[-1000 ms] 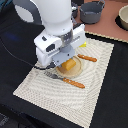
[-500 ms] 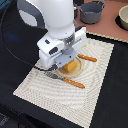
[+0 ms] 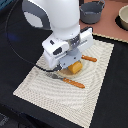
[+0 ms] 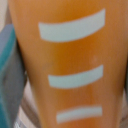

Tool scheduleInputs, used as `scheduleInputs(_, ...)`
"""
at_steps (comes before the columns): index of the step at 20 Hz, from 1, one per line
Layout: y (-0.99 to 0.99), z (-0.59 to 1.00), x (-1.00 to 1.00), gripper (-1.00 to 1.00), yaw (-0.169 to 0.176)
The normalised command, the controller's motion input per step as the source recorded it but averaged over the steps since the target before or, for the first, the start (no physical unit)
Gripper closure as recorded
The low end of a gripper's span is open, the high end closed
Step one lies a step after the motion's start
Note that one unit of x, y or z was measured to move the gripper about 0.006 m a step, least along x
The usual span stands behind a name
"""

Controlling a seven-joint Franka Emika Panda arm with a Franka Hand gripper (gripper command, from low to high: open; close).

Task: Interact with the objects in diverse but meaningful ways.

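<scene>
A golden bread loaf (image 3: pixel 75 68) lies in the middle of the striped placemat (image 3: pixel 97 92), directly under my gripper (image 3: pixel 70 61). The white hand hides the fingers in the exterior view. In the wrist view the bread loaf (image 4: pixel 70 55) fills the frame, orange with three white stripes, and a grey-teal finger (image 4: pixel 7 75) runs along one side of it. Whether the jaws press on it does not show. An orange-handled fork (image 3: pixel 73 83) lies in front of the loaf. The orange-handled knife (image 3: pixel 90 59) lies behind it.
A grey saucepan (image 3: pixel 92 11) stands at the back on the pinkish surface, with a pale bowl (image 3: pixel 123 17) at the far right edge. A black cable (image 3: pixel 15 47) loops on the exterior view's left. Dark table surrounds the mat.
The hand has stayed over the loaf and sits slightly lower on it. The loaf has moved right with the hand; the fork and knife lie where they were.
</scene>
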Motion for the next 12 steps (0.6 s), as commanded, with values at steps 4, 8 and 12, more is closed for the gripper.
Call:
scheduleInputs(4, 0.31, 0.53, 0.01, -1.00, 0.000)
scheduleInputs(8, 0.26, 1.00, 0.08, -1.00, -0.016)
scheduleInputs(12, 0.28, 1.00, 0.04, -1.00, -0.064)
